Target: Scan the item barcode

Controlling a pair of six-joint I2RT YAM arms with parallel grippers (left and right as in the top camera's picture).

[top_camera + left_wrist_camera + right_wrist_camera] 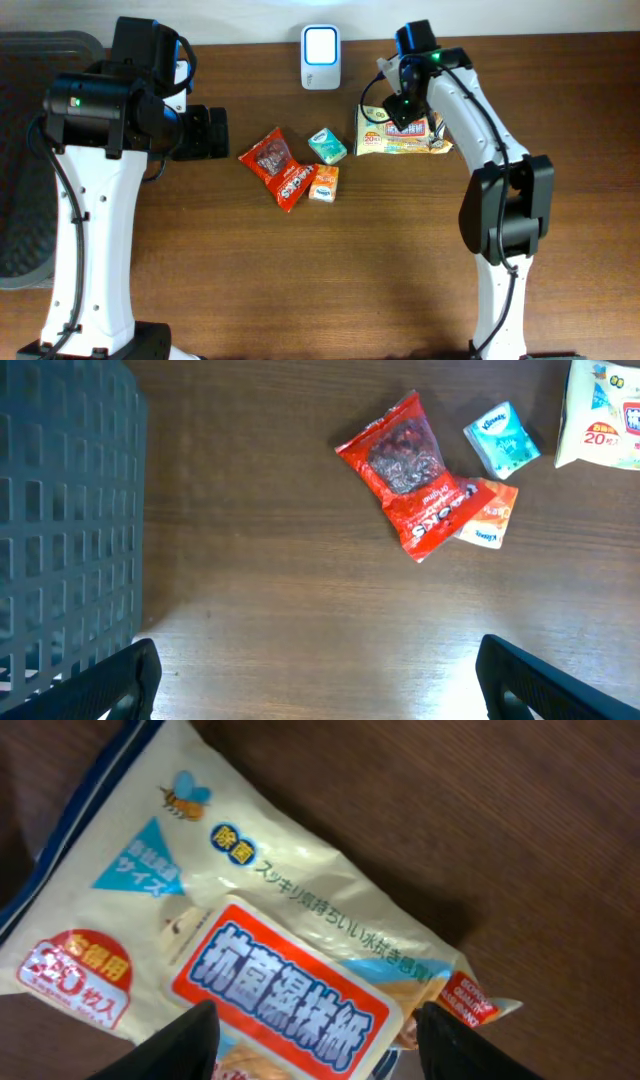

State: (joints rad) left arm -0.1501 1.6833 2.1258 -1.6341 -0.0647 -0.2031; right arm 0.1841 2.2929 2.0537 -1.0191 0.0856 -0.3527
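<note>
The right gripper (315, 1025) stood with its jaws half apart astride the wet-wipes pack (250, 910), which lay on the table (400, 250) near the white scanner (320, 55), while the left gripper (318, 665) hung wide open.

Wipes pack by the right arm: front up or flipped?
Front up. The wipes pack lies on the table with its red label panel and bee logo facing the right wrist camera; no barcode shows.

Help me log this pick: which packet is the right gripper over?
The pale yellow wet-wipes pack, lying apart from the rest; the right gripper straddles it. The red snack bag, teal tissue pack and orange packet cluster at mid-table.
</note>
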